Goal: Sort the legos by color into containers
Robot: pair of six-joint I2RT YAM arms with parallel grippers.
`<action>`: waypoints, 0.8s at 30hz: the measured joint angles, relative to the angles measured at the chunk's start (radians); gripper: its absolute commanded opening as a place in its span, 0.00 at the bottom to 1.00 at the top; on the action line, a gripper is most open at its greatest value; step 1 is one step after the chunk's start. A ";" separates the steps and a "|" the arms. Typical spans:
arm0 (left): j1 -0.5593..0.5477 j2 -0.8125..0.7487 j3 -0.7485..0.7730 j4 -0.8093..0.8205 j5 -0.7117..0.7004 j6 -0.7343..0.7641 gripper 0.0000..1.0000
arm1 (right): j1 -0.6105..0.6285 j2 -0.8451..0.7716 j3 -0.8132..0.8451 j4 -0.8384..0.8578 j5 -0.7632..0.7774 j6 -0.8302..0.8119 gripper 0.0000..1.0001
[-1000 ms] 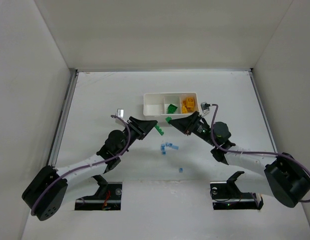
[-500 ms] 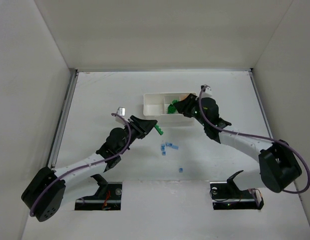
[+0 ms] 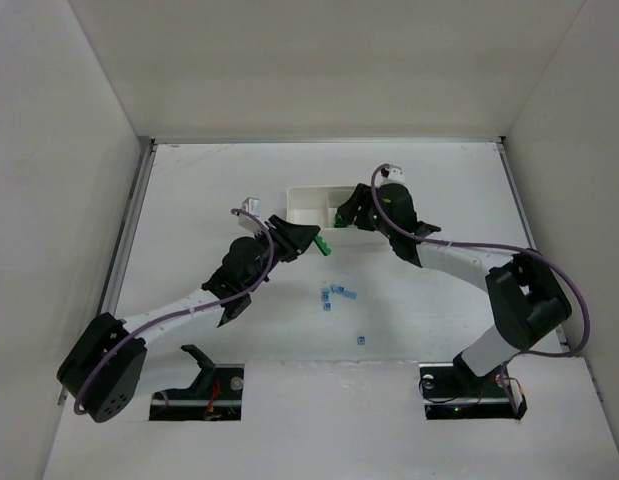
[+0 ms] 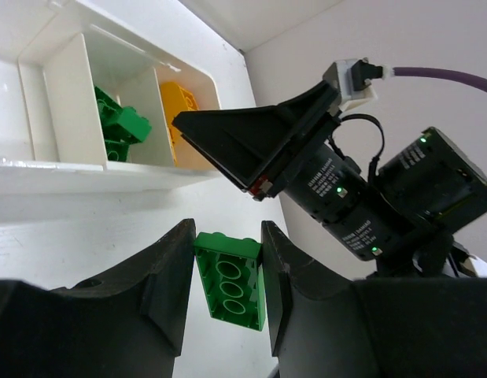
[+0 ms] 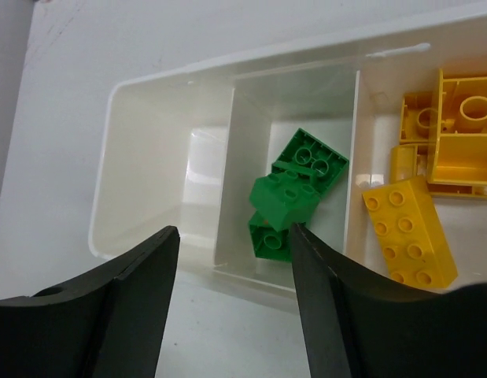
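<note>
Sorted: yellow bricks (image 5: 408, 228), green bricks (image 5: 294, 193) in tray (image 5: 149, 79)
Left hand (image 4: 225, 256): grips another green brick (image 4: 231, 287)
Right hand (image 5: 234, 232): open
Remaining: blue bricks (image 3: 338, 294) on table (image 3: 239, 180)

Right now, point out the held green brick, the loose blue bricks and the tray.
held green brick (image 4: 231, 279): left wrist view, its underside.
loose blue bricks (image 3: 338, 291): top view, cluster's middle brick.
tray (image 5: 184, 189): right wrist view, left compartment's floor.

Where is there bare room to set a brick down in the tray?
The left compartment of the tray, between outer wall and first divider, is bare. The middle holds green bricks under the right pincer; the right one is crowded with yellow bricks.
</note>
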 measured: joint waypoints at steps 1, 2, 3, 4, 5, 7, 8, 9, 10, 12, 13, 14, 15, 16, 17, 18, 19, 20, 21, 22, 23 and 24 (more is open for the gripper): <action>0.000 0.013 0.012 -0.002 0.000 0.006 0.18 | 0.000 0.000 0.005 -0.001 0.001 -0.001 0.65; 0.001 0.026 0.023 -0.002 0.000 0.014 0.18 | -0.002 0.000 0.009 0.000 0.002 -0.002 0.65; 0.005 0.039 0.035 -0.002 0.000 0.022 0.18 | -0.003 -0.002 0.010 0.000 0.003 -0.003 0.65; 0.007 0.050 0.044 -0.002 0.000 0.027 0.18 | -0.005 -0.004 0.010 -0.001 0.003 -0.004 0.64; 0.008 0.063 0.056 -0.002 -0.001 0.035 0.18 | -0.008 -0.007 0.010 -0.002 0.004 -0.004 0.60; 0.013 0.092 0.082 -0.002 -0.001 0.048 0.18 | -0.013 -0.024 0.003 -0.001 0.008 -0.004 0.49; 0.014 0.111 0.098 -0.002 -0.002 0.057 0.18 | -0.016 -0.045 -0.010 -0.001 0.014 -0.004 0.41; 0.017 0.133 0.117 -0.002 -0.004 0.067 0.18 | -0.019 -0.071 -0.027 -0.002 0.021 -0.004 0.35; 0.019 0.153 0.135 -0.002 -0.006 0.077 0.18 | -0.020 -0.105 -0.051 0.000 0.031 -0.002 0.31; 0.022 0.202 0.179 -0.002 -0.019 0.105 0.19 | -0.021 -0.193 -0.115 0.001 0.060 0.003 0.28; 0.023 0.227 0.201 -0.003 -0.027 0.121 0.19 | -0.021 -0.248 -0.155 0.003 0.075 0.008 0.28; 0.025 0.256 0.227 -0.003 -0.036 0.138 0.19 | -0.022 -0.304 -0.196 0.003 0.087 0.009 0.29; 0.027 0.289 0.256 -0.003 -0.045 0.156 0.19 | -0.022 -0.346 -0.225 0.003 0.096 0.011 0.30; 0.029 0.318 0.283 -0.003 -0.052 0.172 0.20 | -0.022 -0.389 -0.258 0.006 0.106 0.012 0.32; 0.032 0.354 0.315 -0.003 -0.056 0.189 0.20 | -0.023 -0.434 -0.294 0.006 0.115 0.015 0.35; 0.034 0.388 0.347 -0.004 -0.061 0.205 0.20 | -0.024 -0.471 -0.325 0.006 0.123 0.019 0.38; 0.035 0.420 0.375 -0.004 -0.064 0.218 0.21 | -0.024 -0.504 -0.355 0.005 0.131 0.022 0.41; 0.039 0.455 0.407 -0.005 -0.067 0.235 0.21 | -0.024 -0.537 -0.387 0.005 0.138 0.026 0.44; 0.040 0.491 0.439 -0.007 -0.069 0.251 0.21 | -0.023 -0.565 -0.414 0.003 0.145 0.029 0.46; 0.040 0.526 0.471 -0.010 -0.072 0.266 0.21 | -0.020 -0.589 -0.438 -0.002 0.151 0.032 0.47; 0.042 0.555 0.497 -0.015 -0.074 0.280 0.21 | -0.016 -0.612 -0.459 -0.005 0.157 0.035 0.48; 0.043 0.585 0.522 -0.023 -0.076 0.294 0.22 | -0.011 -0.634 -0.477 -0.009 0.159 0.037 0.48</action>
